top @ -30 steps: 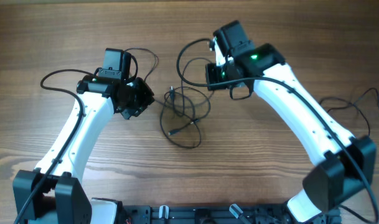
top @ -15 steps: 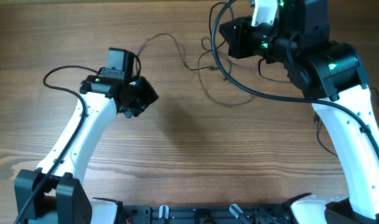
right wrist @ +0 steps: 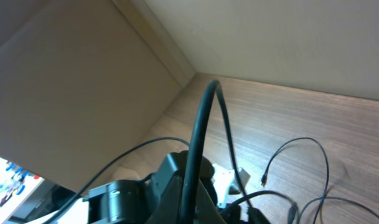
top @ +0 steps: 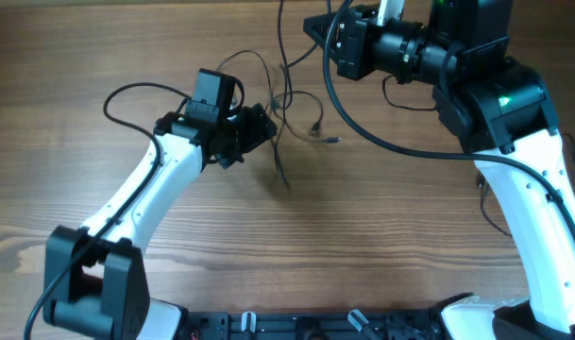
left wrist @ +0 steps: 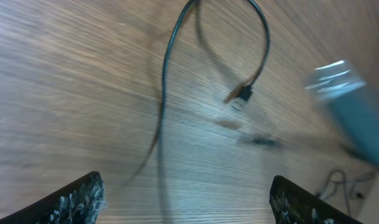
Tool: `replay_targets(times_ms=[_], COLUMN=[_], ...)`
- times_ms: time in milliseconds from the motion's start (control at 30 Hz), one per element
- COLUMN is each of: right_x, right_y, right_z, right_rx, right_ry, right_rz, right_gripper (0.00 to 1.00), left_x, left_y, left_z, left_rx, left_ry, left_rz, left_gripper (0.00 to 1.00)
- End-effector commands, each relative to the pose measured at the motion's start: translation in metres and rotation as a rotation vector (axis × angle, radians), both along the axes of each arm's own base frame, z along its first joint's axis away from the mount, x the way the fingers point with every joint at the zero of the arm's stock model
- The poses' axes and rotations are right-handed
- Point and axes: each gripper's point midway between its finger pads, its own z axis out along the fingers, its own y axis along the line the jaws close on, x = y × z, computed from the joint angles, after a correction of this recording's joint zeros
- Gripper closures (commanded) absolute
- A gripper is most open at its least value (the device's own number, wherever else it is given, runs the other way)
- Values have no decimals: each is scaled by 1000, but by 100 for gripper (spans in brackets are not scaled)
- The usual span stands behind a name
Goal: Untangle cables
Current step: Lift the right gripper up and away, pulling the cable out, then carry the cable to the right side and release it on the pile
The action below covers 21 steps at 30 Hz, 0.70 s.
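The cables [top: 294,102] are thin black cords, drawn up into loose loops at the table's far middle. One strand [top: 280,168] trails down toward the front. My right gripper [top: 311,26] is raised at the far edge, shut, with the cords running up to it. In the right wrist view its dark closed fingers [right wrist: 190,193] sit behind a thick arm wire, and thin cable loops [right wrist: 301,163] lie beyond. My left gripper [top: 261,127] is open just left of the strands. In the left wrist view a cable loop [left wrist: 166,81] with a small plug [left wrist: 241,99] hangs ahead of the wide-apart fingertips [left wrist: 77,198].
Thick black arm wires [top: 136,93] arc beside the left arm, and another one [top: 381,142] sweeps over the right arm. More thin wires [top: 485,203] lie by the right arm's base. A wall [right wrist: 289,37] borders the table's far side.
The right arm lifted away toward the far edge, dragging the cable bunch up and back. The left gripper opened wide and moved right and farther back, up to the hanging strands.
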Motion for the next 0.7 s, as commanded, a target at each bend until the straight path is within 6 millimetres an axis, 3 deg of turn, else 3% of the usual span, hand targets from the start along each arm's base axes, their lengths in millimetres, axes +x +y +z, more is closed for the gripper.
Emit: replay_targets(times_ms=[0, 100, 300, 533, 600, 667], right_x=[-4, 3, 16, 13, 20, 33], right_y=[1, -5, -22, -3, -7, -19], right_z=[7, -1, -16, 30, 41, 40], right_rx=[16, -15, -66, 65, 96, 78], right_ry=[-6, 15, 63, -86, -118, -125], right_rz=[18, -42, -172, -66, -104, -194], right_gripper=[96, 96, 96, 96, 96, 96], left_x=[-4, -12, -13, -12, -10, -8], left_y=[-29, -48, -50, -46, -43, -38], left_z=[-3, 8, 10, -3, -12, -19], left_rx=[-146, -266, -291, -174, -128, -86], left_ry=[39, 58, 66, 51, 49, 49], left_rz=[-90, -157, -166, -140, -126, -109], left_gripper=[12, 12, 12, 13, 13, 13])
